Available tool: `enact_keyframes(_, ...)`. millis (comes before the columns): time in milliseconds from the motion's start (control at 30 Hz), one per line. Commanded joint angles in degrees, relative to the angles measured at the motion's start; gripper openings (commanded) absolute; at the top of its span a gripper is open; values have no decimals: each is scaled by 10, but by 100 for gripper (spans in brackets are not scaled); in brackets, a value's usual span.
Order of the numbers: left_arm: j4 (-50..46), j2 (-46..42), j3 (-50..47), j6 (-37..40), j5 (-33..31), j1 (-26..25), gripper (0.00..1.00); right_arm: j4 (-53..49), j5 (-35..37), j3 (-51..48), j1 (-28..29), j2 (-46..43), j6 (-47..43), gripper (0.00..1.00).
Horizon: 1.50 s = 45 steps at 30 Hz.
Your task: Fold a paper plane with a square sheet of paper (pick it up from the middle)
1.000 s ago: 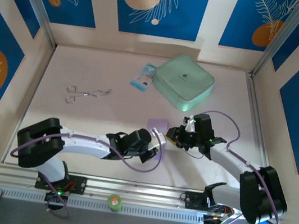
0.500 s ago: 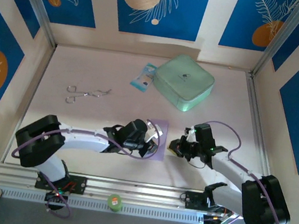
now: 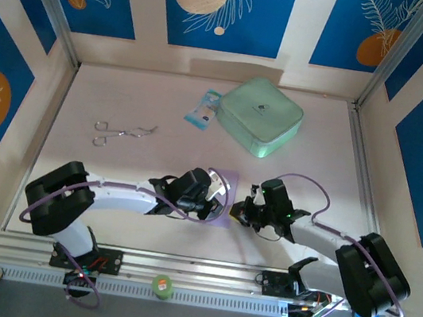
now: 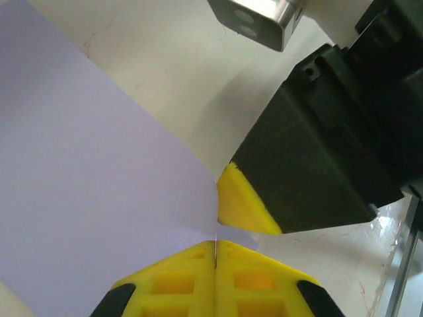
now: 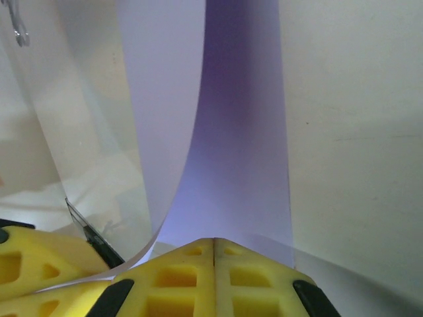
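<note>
Sheet in left tool, right tool

Nothing readable here, tbh. The mint-green case has a small dark logo on its lid, but it's way too tiny to make out from the top view. The blue-white packet just beside it has some print on it, and that's only a blur too.
</note>
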Motion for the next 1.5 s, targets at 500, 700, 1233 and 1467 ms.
enact_keyframes(500, 11, 7, 8, -20, 11, 10, 0, 14, 62, -7, 28, 65, 17, 0)
enact_keyframes(700, 5, 14, 7, -27, 24, 28, 0, -15, 83, -4, 20, 74, 6, 0)
enact_keyframes(1233, 10, 59, 29, -32, 43, 60, 0, -28, 13, 11, -44, 84, -81, 0)
enact_keyframes(1467, 12, 78, 39, -17, 32, 70, 0, -30, 6, 16, -48, 88, -84, 0)
